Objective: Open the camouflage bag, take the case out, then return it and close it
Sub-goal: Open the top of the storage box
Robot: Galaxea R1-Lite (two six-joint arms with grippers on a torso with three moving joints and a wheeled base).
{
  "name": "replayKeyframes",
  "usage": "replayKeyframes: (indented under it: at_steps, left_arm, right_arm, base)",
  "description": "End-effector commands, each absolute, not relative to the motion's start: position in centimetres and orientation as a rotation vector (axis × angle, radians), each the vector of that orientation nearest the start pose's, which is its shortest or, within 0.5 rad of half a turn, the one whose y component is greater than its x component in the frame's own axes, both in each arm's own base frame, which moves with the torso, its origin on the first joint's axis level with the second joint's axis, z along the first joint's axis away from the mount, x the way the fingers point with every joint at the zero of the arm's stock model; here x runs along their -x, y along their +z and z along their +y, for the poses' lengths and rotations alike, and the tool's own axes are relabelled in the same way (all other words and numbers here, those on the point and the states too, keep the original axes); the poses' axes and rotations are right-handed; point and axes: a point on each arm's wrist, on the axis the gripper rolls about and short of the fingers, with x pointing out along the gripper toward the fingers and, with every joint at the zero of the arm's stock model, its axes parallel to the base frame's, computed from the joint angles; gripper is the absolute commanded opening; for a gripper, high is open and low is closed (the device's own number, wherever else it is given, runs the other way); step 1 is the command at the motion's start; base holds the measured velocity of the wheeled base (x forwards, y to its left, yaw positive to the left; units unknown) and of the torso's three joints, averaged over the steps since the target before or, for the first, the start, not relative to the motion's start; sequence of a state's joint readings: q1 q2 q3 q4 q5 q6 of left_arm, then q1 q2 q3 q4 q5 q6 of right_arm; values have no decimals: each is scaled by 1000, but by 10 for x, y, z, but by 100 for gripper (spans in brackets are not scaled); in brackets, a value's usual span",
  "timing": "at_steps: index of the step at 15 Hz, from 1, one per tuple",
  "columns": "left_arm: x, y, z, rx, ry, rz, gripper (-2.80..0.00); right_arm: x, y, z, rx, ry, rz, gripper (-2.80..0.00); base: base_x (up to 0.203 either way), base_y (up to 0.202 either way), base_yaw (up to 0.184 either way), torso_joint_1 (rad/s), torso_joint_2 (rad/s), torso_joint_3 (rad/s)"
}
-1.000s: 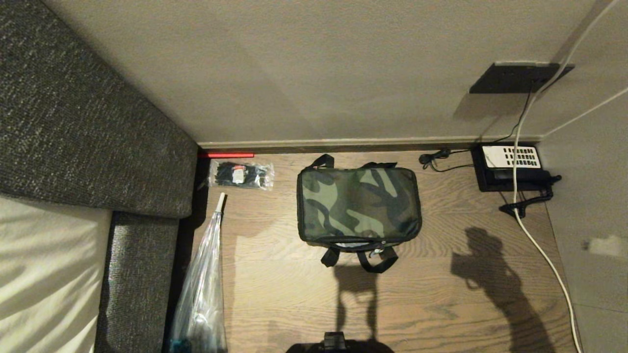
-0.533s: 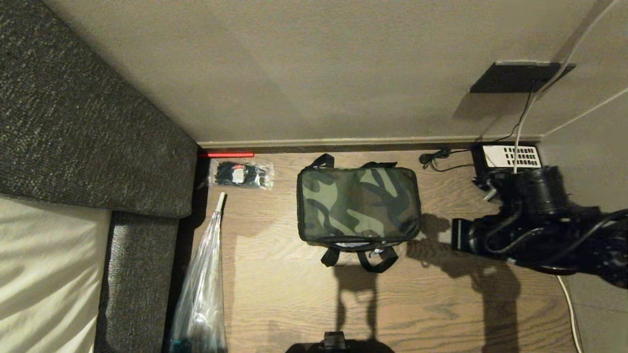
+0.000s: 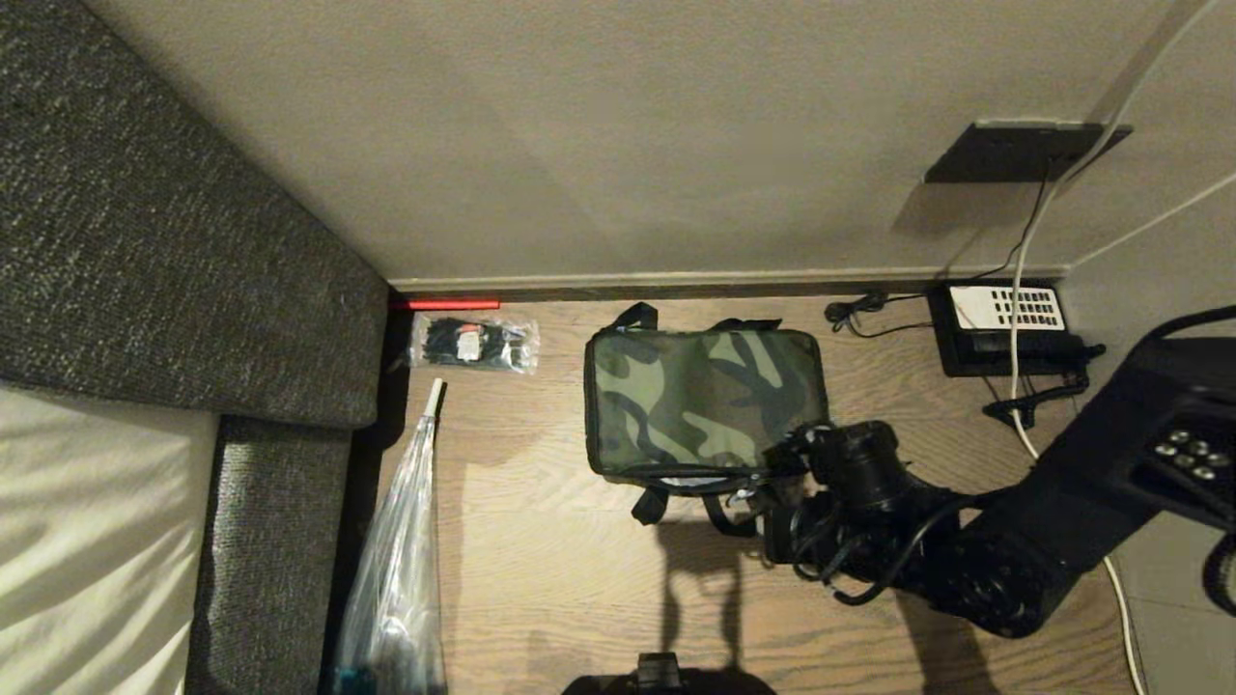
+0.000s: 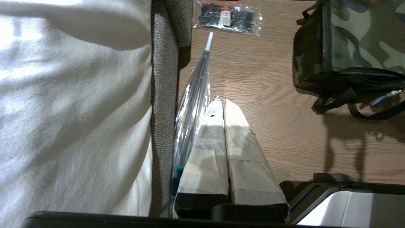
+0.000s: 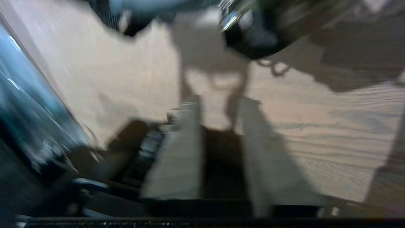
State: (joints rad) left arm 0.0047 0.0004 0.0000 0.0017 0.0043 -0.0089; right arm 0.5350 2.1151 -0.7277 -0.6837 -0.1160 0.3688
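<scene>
Left gripper (image 4: 224,104): I am keeping it parked low beside the sofa, fingers pressed together, holding nothing. Right gripper (image 5: 218,101): I am bringing it to the zipper at the near edge, fingers partly apart, empty. Camouflage bag (image 3: 703,401): lying zipped on the floor before the wall, near edge facing me for access.
</scene>
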Motion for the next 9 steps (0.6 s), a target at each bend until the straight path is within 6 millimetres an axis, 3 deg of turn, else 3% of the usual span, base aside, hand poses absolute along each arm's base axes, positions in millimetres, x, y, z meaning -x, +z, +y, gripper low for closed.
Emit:
replayKeyframes:
  at_steps: [1,6,9]
  left_arm:
    - [23,74,0,9,9,3,-280]
    - [23,75,0,9,9,2,-280]
    - [23,74,0,9,10,3,-280]
  right_arm:
    - [-294,-5,181,-70,275,816,0]
    - [-322,-18,197,-135,299,629,0]
    - [-337,-13,198,-167,304,560,0]
  base:
    - [0,0,0,0,0,0]
    - [0,0,0,0,0,0]
    - [0,0,0,0,0,0]
